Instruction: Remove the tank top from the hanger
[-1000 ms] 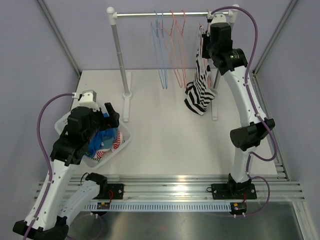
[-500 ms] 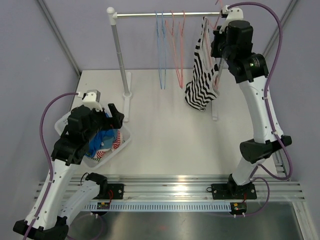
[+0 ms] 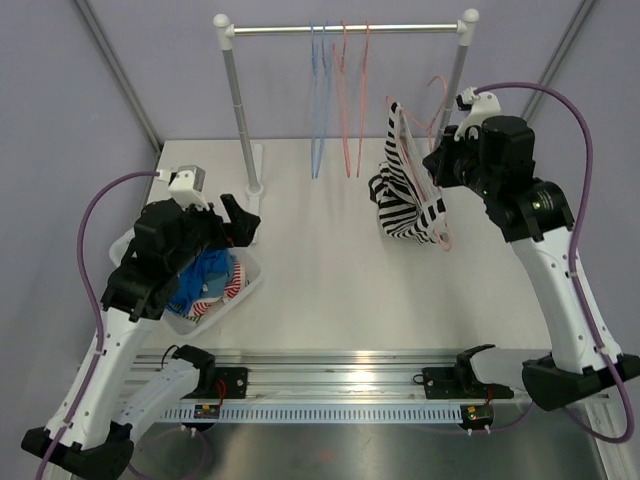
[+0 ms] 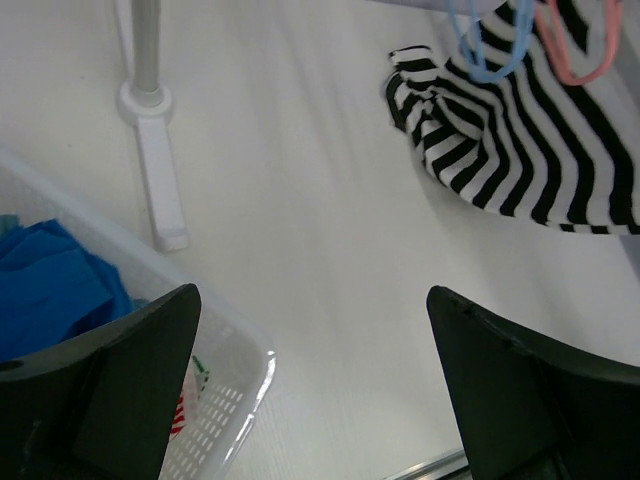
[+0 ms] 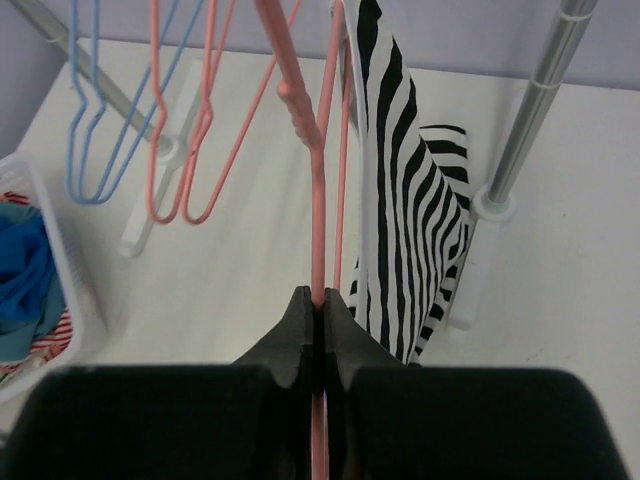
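Note:
The black-and-white striped tank top [image 3: 405, 195] hangs on a pink hanger [image 3: 436, 120] that is off the rail, held in the air in front of the rack's right post. Its hem rests bunched on the table. My right gripper [image 3: 437, 165] is shut on the hanger's pink wire [image 5: 318, 230], with the top [image 5: 400, 190] draped to the left of it. My left gripper [image 3: 238, 222] is open and empty over the table beside the basket, well left of the top [image 4: 520, 140].
A clothes rack [image 3: 340, 30] at the back carries blue hangers [image 3: 318, 95] and pink hangers [image 3: 355, 95]. Its left post and foot [image 3: 250, 170] stand near my left gripper. A white basket [image 3: 225, 290] of clothes sits at the left.
My right arm has lifted the hanger with the tank top off the rail and brought it forward. My left gripper has moved a little to the right.

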Motion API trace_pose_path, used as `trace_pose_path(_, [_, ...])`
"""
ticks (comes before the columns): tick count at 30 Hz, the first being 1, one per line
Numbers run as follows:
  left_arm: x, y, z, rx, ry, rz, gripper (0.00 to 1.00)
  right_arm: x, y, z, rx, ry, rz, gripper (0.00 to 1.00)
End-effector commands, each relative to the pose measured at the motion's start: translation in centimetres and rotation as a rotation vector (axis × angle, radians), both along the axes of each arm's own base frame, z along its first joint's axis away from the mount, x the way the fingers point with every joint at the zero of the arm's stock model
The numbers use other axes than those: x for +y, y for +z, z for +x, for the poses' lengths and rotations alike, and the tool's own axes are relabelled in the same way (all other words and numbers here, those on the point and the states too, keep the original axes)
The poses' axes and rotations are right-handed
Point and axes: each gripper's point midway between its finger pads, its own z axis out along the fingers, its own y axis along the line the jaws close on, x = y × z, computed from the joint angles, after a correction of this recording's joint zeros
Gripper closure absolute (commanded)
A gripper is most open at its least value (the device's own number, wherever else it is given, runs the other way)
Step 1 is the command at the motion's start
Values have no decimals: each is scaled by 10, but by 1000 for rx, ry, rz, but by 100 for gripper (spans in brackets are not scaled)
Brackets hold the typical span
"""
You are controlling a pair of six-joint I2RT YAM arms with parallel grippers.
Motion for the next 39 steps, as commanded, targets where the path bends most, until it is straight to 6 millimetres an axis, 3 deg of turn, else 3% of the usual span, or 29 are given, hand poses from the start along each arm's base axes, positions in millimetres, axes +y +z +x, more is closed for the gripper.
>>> trace_pose_path(1, [-30,64,9,-145,-51,-116,1,7,44,-48,-106,100,118,100])
trace_pose_path(2, [-39,73,9,-158,-64,-125,1,5,49,-61,-118,115,126,100])
trace_pose_path(6, [-105,122,1,-242,-188,-136,1,5,46,-101,-100,201,120,100])
trace_pose_path(9, [-143,141,-1,-304,-206,-112,1,0,49,-128,-103,217,138,100])
trace_pose_path(11, [-162,168,-4,-376,-233,-121,1,-1,46,-148,-84,252,131,100])
trace_pose_path(12, [-170,174,-3,-391,-252,-121,1,-1,50,-157,-93,282,125,100])
trace_pose_path(13, [-192,167,0,-378,-305,-104,1,-2,45,-165,-60,290,112,100])
trace_pose_path(14, [-198,187,-2,-412,-330,-131,1,-4,44,-170,-50,294,107,100])
trace_pose_path(18, [-238,180,7,-400,-422,-55,1,-9,55,-196,-99,324,107,100])
trace_pose_path(22, [-255,166,8,-391,-470,-16,1,0,63,-209,-134,403,138,100])
trace_pose_path(26, [-264,153,6,-379,-505,-5,7,7,66,-210,-136,439,149,100])
trace_pose_path(28, [-264,144,10,-370,-492,14,12,11,65,-210,-128,460,158,100])
trace_pose_path(31, [-261,136,15,-365,-466,41,32,11,64,-209,-125,461,158,100])
trace_pose_path(32, [-260,135,15,-363,-459,45,46,11,64,-208,-129,458,153,100])
trace_pose_path(38, [-248,125,18,-357,-417,75,78,10,57,-196,-104,431,139,100])
trace_pose_path(39, [-244,122,21,-352,-395,86,97,11,57,-197,-104,442,138,100])
